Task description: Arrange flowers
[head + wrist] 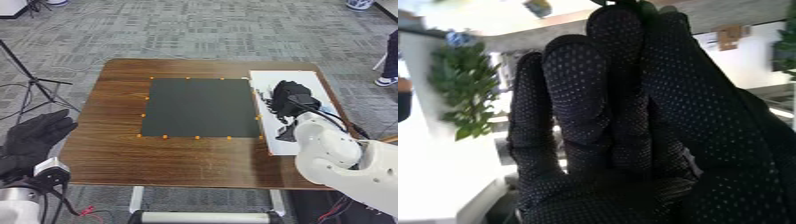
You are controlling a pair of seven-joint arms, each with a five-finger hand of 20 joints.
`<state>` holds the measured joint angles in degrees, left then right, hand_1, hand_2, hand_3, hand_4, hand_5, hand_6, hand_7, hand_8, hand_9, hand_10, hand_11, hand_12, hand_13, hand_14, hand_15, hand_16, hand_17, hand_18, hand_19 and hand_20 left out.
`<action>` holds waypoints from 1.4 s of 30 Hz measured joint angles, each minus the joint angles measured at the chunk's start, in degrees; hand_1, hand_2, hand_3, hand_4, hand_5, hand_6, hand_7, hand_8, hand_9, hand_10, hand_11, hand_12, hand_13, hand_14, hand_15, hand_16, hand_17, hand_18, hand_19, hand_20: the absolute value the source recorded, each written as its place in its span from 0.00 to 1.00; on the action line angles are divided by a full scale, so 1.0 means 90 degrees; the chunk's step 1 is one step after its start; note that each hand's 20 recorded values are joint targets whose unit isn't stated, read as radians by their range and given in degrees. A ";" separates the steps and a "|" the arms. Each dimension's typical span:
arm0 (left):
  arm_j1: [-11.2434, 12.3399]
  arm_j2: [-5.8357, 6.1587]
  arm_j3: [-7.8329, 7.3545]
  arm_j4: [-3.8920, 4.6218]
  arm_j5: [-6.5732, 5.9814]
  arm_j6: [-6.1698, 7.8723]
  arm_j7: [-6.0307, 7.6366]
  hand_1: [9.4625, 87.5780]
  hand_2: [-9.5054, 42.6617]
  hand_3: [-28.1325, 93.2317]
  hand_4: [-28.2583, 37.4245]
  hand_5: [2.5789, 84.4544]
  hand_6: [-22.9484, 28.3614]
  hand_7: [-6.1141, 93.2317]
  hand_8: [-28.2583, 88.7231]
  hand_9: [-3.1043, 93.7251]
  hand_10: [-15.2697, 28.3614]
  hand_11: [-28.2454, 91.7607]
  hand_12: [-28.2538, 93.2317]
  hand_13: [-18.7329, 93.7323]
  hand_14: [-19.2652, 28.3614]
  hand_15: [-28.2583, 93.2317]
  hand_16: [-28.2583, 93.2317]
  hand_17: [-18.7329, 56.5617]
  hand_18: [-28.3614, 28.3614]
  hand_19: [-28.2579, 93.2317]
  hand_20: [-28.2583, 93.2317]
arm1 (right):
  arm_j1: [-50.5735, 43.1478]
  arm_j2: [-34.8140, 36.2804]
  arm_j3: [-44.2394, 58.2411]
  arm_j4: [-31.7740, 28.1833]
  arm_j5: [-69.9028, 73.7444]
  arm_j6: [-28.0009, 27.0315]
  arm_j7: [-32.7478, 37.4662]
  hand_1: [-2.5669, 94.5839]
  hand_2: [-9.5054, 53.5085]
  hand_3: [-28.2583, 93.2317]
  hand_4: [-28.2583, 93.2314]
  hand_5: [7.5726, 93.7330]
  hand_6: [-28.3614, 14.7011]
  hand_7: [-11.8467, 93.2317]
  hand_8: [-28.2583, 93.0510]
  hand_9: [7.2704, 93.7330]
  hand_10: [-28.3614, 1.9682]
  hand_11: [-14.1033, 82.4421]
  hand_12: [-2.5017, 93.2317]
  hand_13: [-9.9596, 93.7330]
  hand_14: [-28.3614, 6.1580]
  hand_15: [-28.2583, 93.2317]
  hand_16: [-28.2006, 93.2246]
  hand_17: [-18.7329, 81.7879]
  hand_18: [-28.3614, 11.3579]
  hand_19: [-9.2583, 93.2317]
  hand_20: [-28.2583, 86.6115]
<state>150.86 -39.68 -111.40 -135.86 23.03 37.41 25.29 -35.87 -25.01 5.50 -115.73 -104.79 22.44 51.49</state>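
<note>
My right hand (291,94) is over the white board (272,76) on the table's right side. Dark, leafy-looking material (264,96) shows along the hand's left side, too small to identify or to tell whether it touches. A pale blue patch (329,109) lies to the hand's right. In the right wrist view, my right hand (611,130) has long, nearly straight fingers with the thumb close beside them; a bit of green (651,7) shows by the tips, its contact unclear. Off the table's left edge, my left hand (37,135) stays open and holds nothing.
A dark square mat (200,107) with orange markers round its edge lies mid-table on the brown wood (178,162). A black tripod (34,80) stands on the floor to the left. Leafy green plants (469,85) stand in the room behind.
</note>
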 measured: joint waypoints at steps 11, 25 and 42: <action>0.0134 0.0000 -0.0104 -0.0041 -0.0008 0.0050 0.0011 0.22 0.26 0.93 0.09 0.63 0.72 0.25 0.15 0.51 0.84 0.55 0.32 0.46 0.91 0.70 0.15 0.17 0.81 0.61 0.33 | 0.1244 -0.0393 -0.0848 -0.0022 0.0944 0.0001 -0.0556 0.64 0.00 0.84 0.00 0.79 0.69 0.55 0.24 0.93 0.76 0.37 0.46 0.84 0.69 0.71 0.50 0.48 0.14 0.97 0.24; 0.0003 -0.0067 -0.0104 -0.0041 0.0165 0.0042 -0.0202 0.21 0.26 0.93 0.09 0.63 0.72 0.25 0.15 0.51 0.84 0.55 0.32 0.46 0.91 0.70 0.15 0.17 0.82 0.61 0.33 | 0.1579 -0.1699 -0.0901 0.0505 0.0877 0.0070 -0.0535 0.63 0.00 0.85 0.00 0.79 0.69 0.55 0.23 0.93 0.77 0.37 0.46 0.84 0.69 0.71 0.50 0.48 0.14 0.97 0.24; -0.0207 -0.0103 -0.0075 0.0016 0.0347 -0.0074 -0.0373 0.22 0.26 0.93 0.09 0.66 0.73 0.27 0.15 0.53 0.85 0.60 0.34 0.48 0.91 0.73 0.15 0.18 0.82 0.62 0.33 | 0.1653 -0.3216 -0.1091 0.1227 0.0887 0.0334 -0.0306 0.63 0.00 0.85 0.00 0.79 0.69 0.55 0.23 0.94 0.78 0.37 0.46 0.85 0.69 0.71 0.50 0.48 0.14 0.97 0.24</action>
<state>149.00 -40.61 -112.08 -135.71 26.15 36.74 21.93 -21.00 -53.96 -4.32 -104.69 -96.80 25.44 48.74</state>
